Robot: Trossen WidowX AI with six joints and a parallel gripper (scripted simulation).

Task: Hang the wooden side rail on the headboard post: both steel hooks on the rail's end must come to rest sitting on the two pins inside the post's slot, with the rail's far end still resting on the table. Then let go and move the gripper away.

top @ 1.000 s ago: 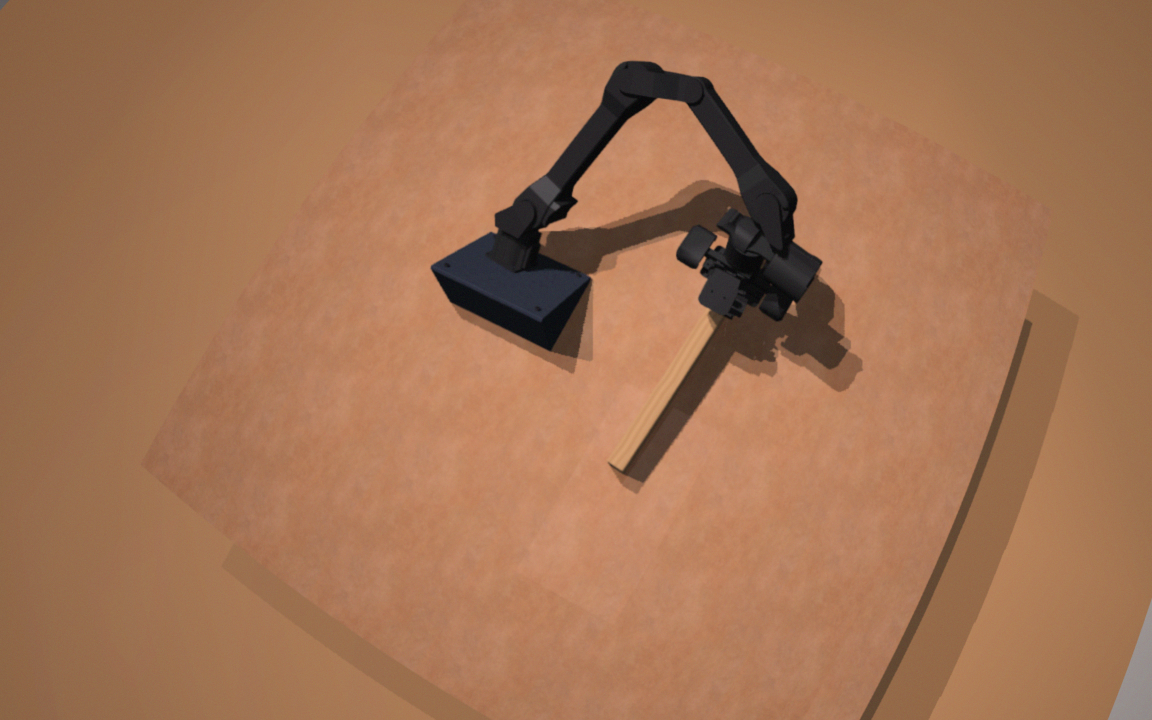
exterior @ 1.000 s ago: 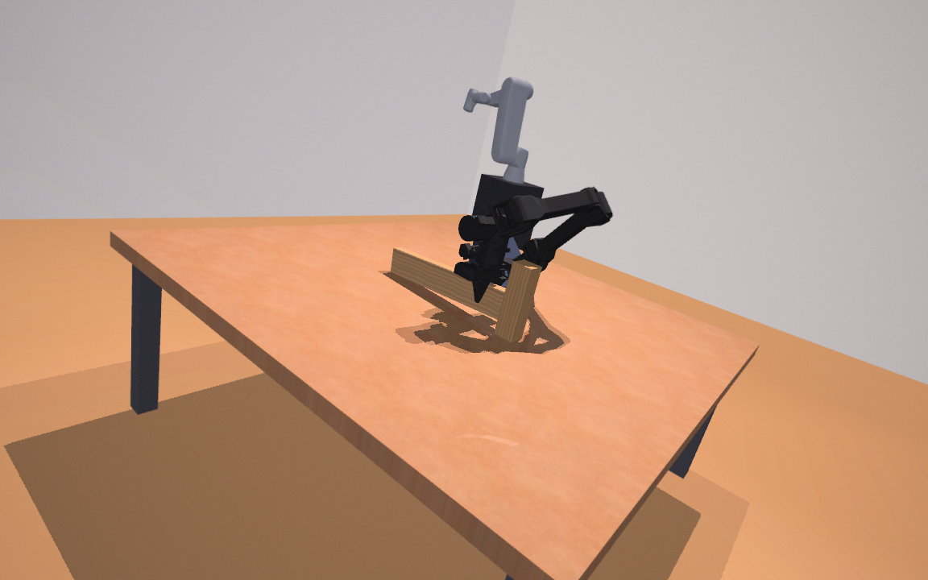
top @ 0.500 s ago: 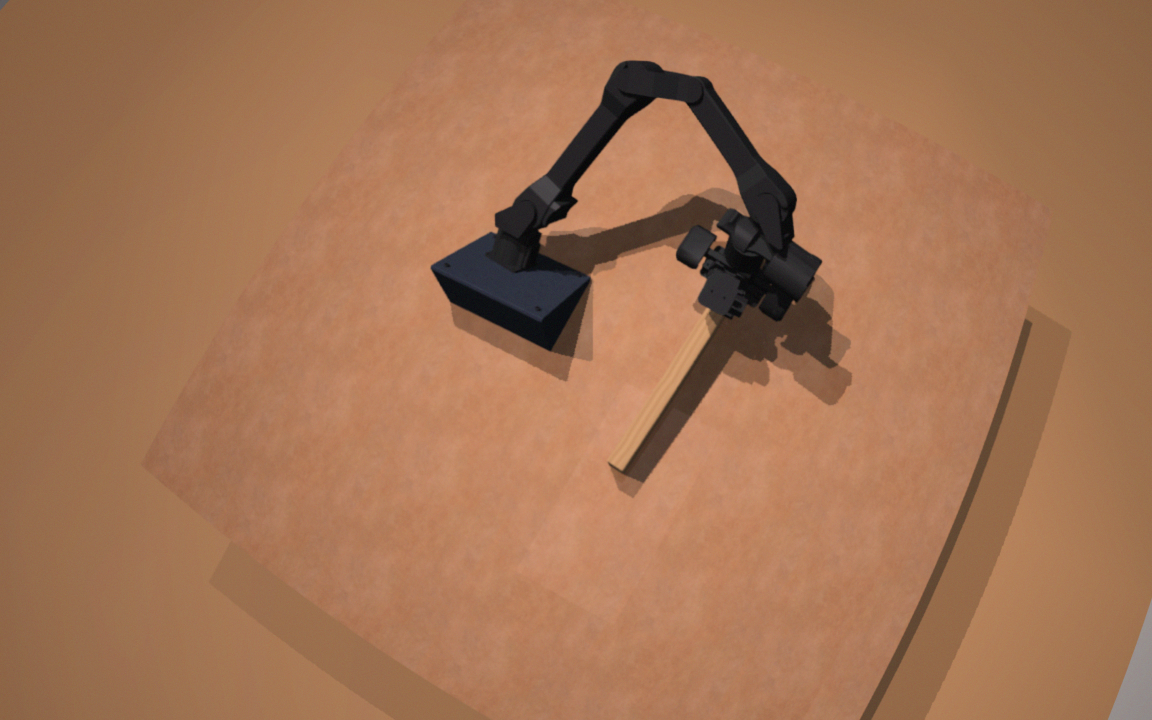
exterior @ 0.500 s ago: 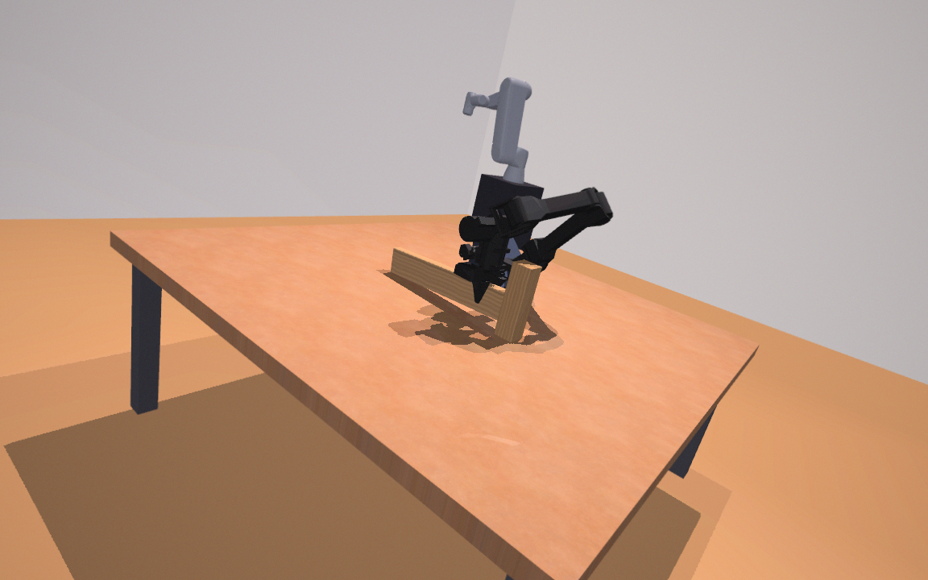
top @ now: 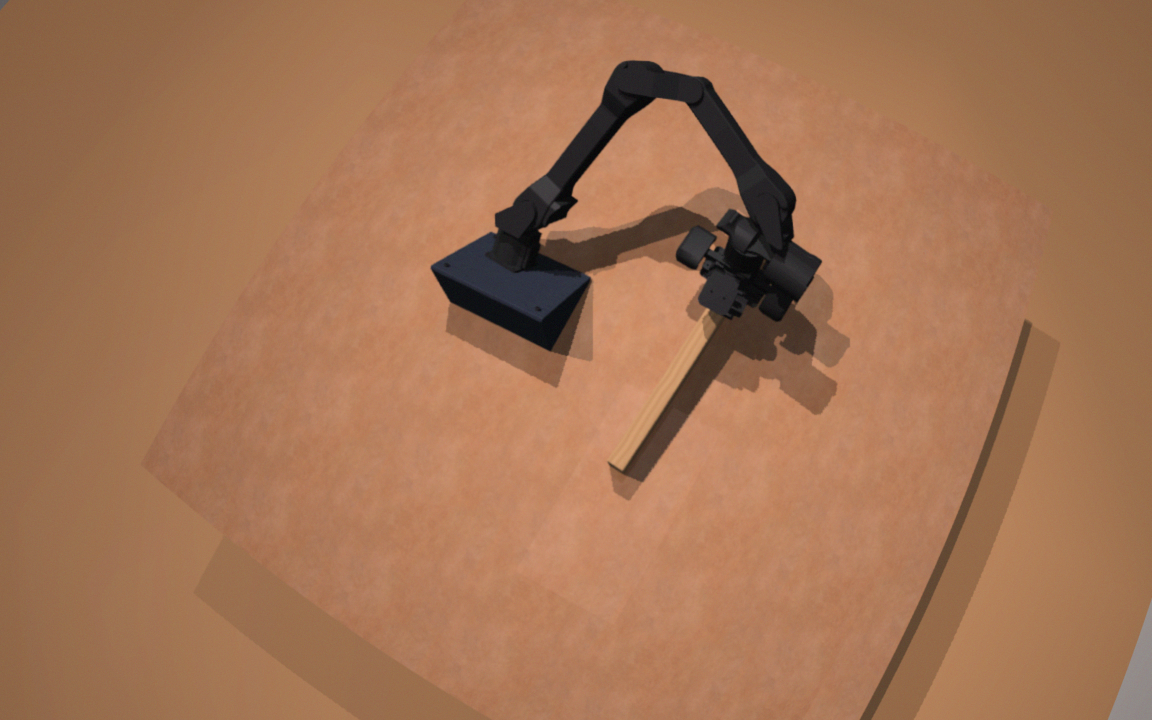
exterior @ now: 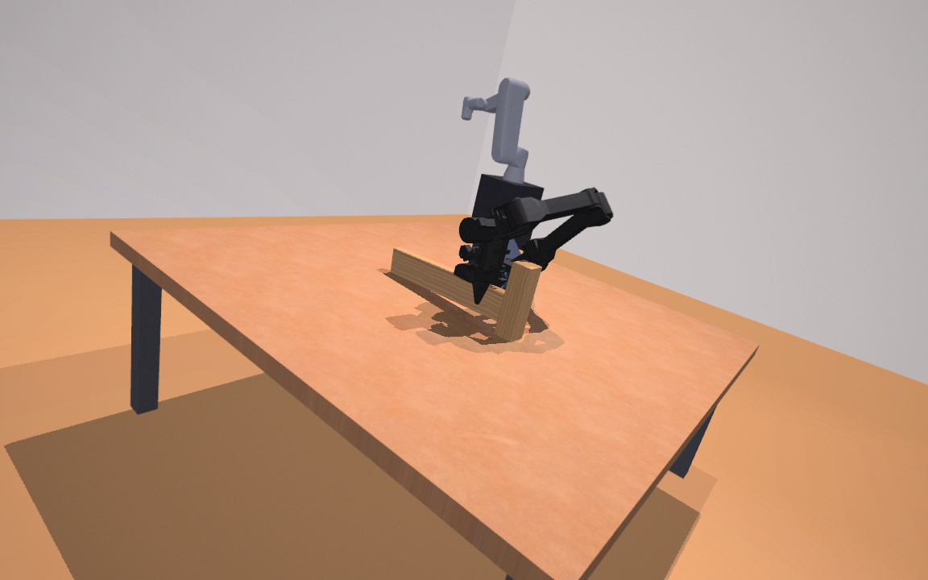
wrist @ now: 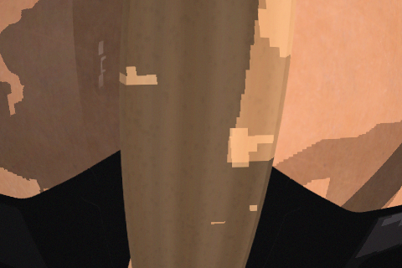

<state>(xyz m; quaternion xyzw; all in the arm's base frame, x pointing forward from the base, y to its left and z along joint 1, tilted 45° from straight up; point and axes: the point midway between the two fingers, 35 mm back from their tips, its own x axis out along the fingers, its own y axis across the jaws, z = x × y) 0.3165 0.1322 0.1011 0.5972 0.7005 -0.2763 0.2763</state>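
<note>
The wooden side rail [top: 662, 394] [exterior: 428, 275] [wrist: 188, 92] stands on its narrow edge, its far end on or very near the table [exterior: 453, 403]. Its other end is at the face of the upright headboard post [exterior: 518, 303]; I cannot tell whether they touch. My gripper [exterior: 480, 288] [wrist: 188, 151] is shut on the rail close to the post, with a black finger on each side in the wrist view. In the top view my arm covers the post and that end of the rail. The hooks, the slot and the pins are hidden in every view.
The dark blue arm base [top: 508, 282] stands on the table, to the left of the rail in the top view. A grey arm [exterior: 508, 126] on a black pedestal [exterior: 492, 191] stands behind. The table's near edge [exterior: 294, 386] is in front of the post.
</note>
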